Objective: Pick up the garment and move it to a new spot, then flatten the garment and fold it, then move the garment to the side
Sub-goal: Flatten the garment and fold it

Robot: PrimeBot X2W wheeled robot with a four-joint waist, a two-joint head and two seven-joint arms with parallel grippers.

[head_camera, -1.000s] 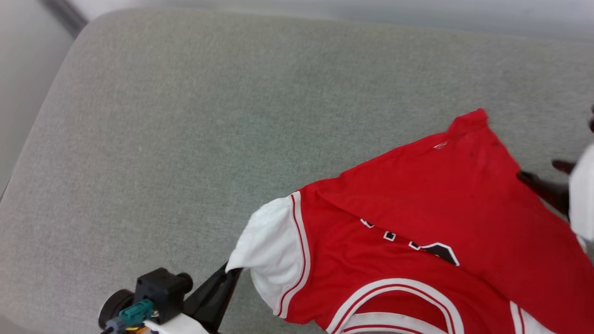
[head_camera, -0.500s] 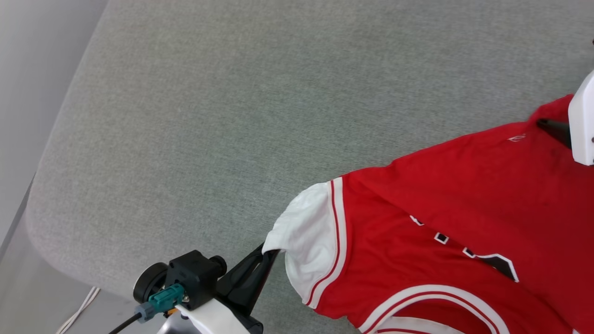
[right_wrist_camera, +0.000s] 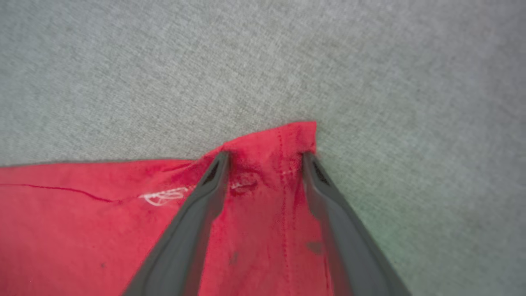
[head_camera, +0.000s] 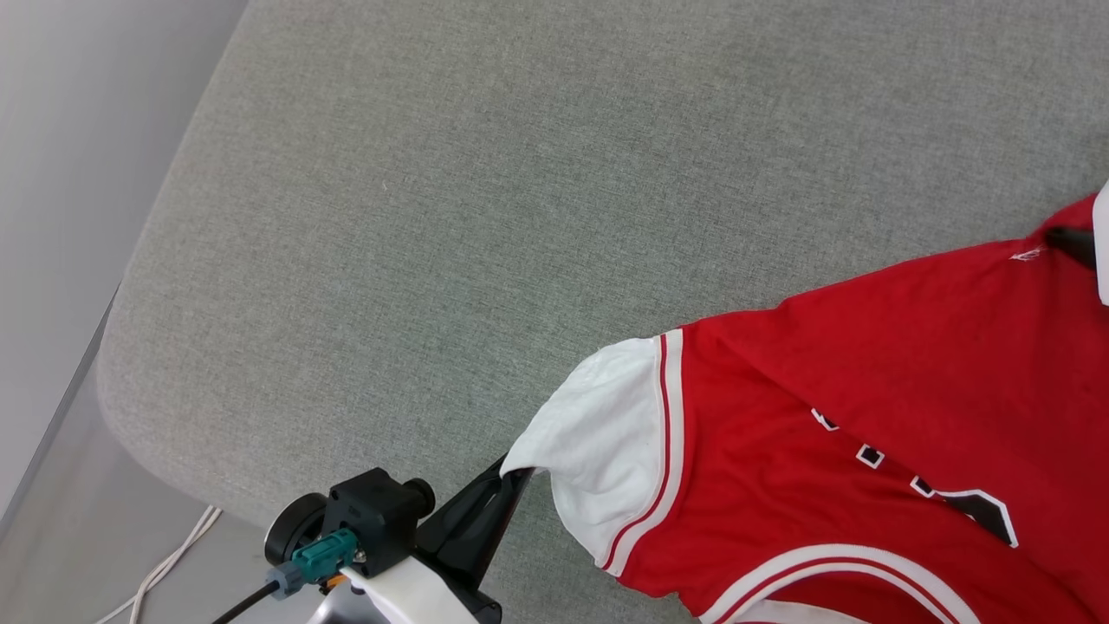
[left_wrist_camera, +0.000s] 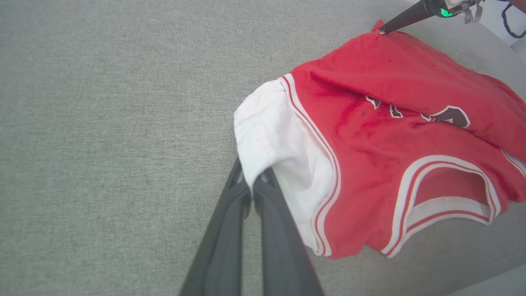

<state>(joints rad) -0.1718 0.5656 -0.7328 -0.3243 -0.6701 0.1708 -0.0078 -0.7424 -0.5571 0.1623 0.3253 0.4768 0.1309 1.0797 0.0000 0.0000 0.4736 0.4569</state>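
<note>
Head view: the garment [head_camera: 866, 364] lies rumpled by the cushion's [head_camera: 433, 217] near edge, towards its right end. The left claw [head_camera: 513, 468] is clamped on the white sleeve's [head_camera: 606, 442] tip. The right claw [right_wrist_camera: 265, 156] stands spread, fingers astride the red hem corner, not pinching it. This looks like the flattening step. Next, the right claw likely needs to close, then both pull apart.

- I see the garment [head_camera: 849, 381] on the cushion [head_camera: 485, 217], near right.
- My left gripper [head_camera: 518, 464] is at its sleeve [head_camera: 606, 442], on the left; my right gripper [right_wrist_camera: 265, 155] is on its far corner.
- A cable [head_camera: 165, 568] lies on the floor [head_camera: 52, 529], lower left.
</note>
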